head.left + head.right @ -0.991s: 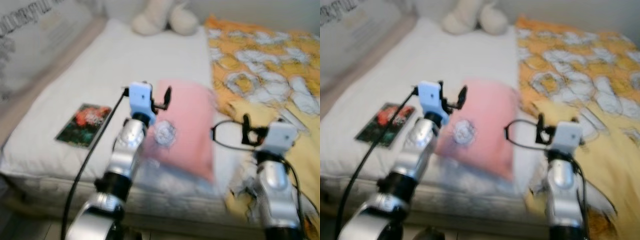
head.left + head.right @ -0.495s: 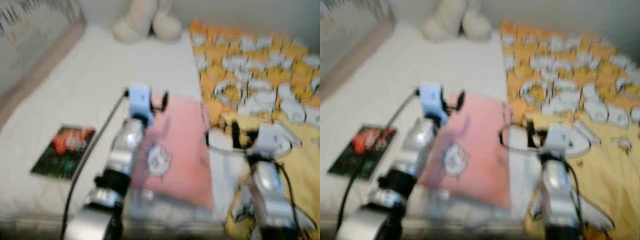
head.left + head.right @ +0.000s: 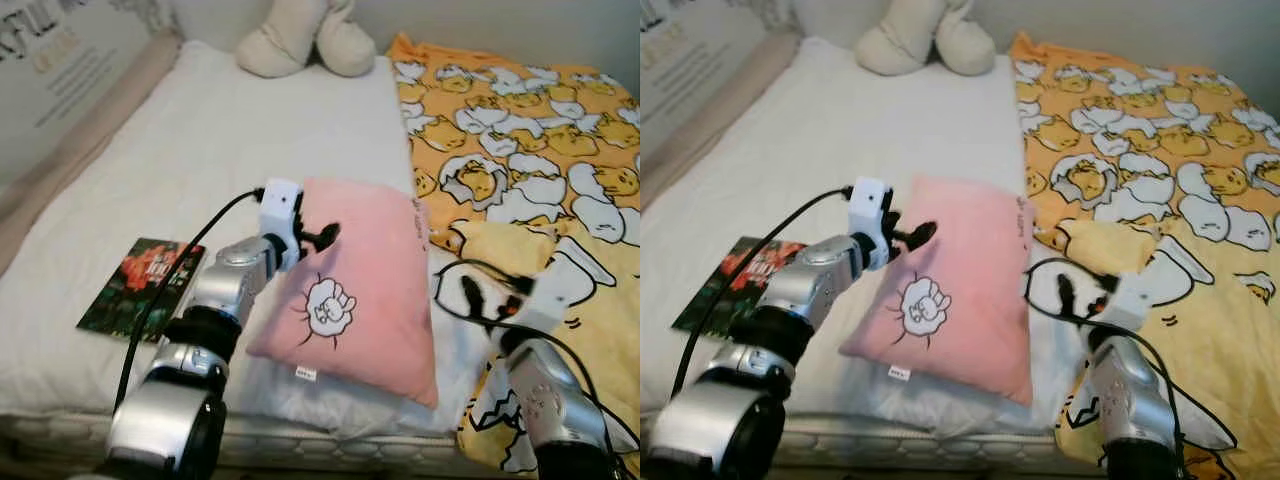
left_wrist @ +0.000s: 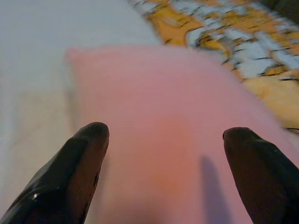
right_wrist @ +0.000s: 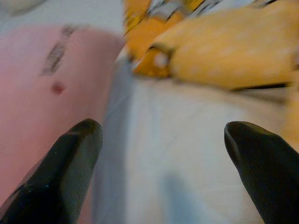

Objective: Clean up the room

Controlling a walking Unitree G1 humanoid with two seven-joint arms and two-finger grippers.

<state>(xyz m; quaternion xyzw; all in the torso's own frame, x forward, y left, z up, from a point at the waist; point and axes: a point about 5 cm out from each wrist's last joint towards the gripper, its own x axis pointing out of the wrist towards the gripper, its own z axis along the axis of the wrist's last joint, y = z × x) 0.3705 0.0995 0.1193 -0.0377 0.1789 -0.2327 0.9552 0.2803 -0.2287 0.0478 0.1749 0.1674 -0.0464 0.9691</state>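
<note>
Pink pillow (image 3: pixel 355 290), printed with a small white cartoon motif and bearing a tag at its near edge, lies flat on the white bed (image 3: pixel 200 150). Left gripper (image 4: pixel 166 140), fingers spread wide, hovers over the pillow's left part. Right gripper (image 5: pixel 163 140), also spread wide, hangs just right of the pillow, by the yellow-orange blanket (image 3: pixel 530 130). Left of the pillow: a book (image 3: pixel 140 285). Beyond it: a plush toy (image 3: pixel 305 35).

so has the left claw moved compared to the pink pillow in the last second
Yes. The left claw has come forward over the pink pillow; before, it sat at the pillow's left edge. Its fingers are open.
</note>
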